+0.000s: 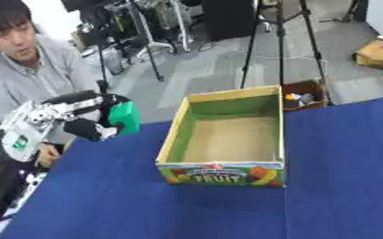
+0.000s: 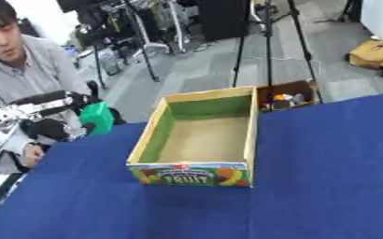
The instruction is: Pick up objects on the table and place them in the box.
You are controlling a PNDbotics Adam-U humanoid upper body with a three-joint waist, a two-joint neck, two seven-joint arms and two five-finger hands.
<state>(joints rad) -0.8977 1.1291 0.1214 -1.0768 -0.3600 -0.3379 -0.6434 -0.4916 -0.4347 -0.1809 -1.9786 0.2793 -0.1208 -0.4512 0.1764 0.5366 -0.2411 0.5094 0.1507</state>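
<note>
**Mia:** What is the box (image 1: 223, 135) like?

**Ben:** It is one cardboard box with its top open. It has a long, four-sided shape. The inside walls are green and the floor is plain brown. The front has bright fruit pictures and the word FRUIT. It sits in the middle of the desk (image 1: 145, 205).

**Mia:** And the desk?

**Ben:** It has a smooth, dark blue cloth over it. The cloth looks flat and soft.

**Mia:** How many hands do you see?

**Ben:** One. The left hand (image 1: 88, 116) is to the left of the box, up above the desk edge. It is black with shiny silver parts. Its fingers curl round one green thing (image 2: 97, 117).

**Mia:** What is the green thing?

**Ben:** It looks smooth and a bit blocky. I cannot tell what it is. It is near the box, on its left side, held up in the air and not touching it.

**Mia:** Anything else?

**Ben:** Behind the box, down on the floor, is one small brown carton (image 1: 302, 95) with little things inside it.
</note>
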